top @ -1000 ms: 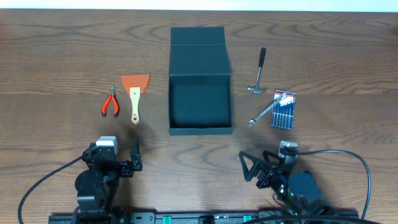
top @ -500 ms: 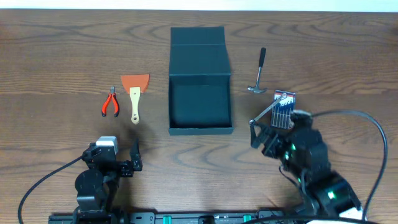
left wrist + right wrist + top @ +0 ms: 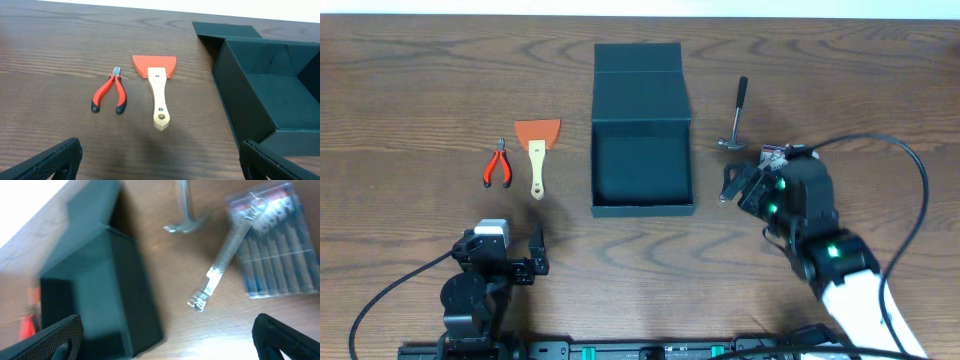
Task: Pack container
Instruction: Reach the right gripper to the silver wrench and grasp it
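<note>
The dark teal container stands open in the middle of the table with its flap lid laid back; it also shows in the left wrist view and the right wrist view. My right gripper is open and empty, just right of the container, above a silver wrench and a screwdriver set. A small hammer lies beyond. My left gripper is open and empty near the front edge. Red pliers and an orange scraper lie ahead of it.
The wrench rests partly on the screwdriver set, right of the container. The pliers and scraper lie side by side left of the container. Cables trail from both arms at the table's front.
My right arm has swung forward from the front edge to beside the container's right wall, over the wrench. The left arm has not moved.
</note>
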`<control>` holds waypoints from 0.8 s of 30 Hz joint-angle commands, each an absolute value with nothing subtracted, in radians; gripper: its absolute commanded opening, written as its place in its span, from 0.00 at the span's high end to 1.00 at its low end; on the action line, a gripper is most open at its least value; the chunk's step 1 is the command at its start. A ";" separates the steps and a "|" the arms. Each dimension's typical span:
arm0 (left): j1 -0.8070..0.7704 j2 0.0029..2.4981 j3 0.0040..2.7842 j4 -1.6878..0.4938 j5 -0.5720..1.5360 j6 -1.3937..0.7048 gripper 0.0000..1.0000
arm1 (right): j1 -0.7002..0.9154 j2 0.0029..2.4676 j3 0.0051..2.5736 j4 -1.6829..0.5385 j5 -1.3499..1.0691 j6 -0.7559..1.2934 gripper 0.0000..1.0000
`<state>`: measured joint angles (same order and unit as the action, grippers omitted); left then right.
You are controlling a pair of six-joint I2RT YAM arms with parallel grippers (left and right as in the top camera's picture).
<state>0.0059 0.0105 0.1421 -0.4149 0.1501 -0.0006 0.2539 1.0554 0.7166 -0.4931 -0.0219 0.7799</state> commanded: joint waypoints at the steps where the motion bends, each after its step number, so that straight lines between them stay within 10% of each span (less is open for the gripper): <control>1: 0.012 0.006 0.121 -0.414 0.145 -0.002 0.01 | 0.214 1.193 0.849 -0.571 -0.051 0.800 0.02; 24: 0.012 0.006 0.121 -0.414 0.145 -0.002 0.01 | 0.229 1.755 1.240 -0.839 0.049 0.972 0.22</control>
<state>0.0059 0.0105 0.1421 -0.4141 0.1501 -0.0006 0.2203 1.7290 1.2205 -0.8497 0.0158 0.9440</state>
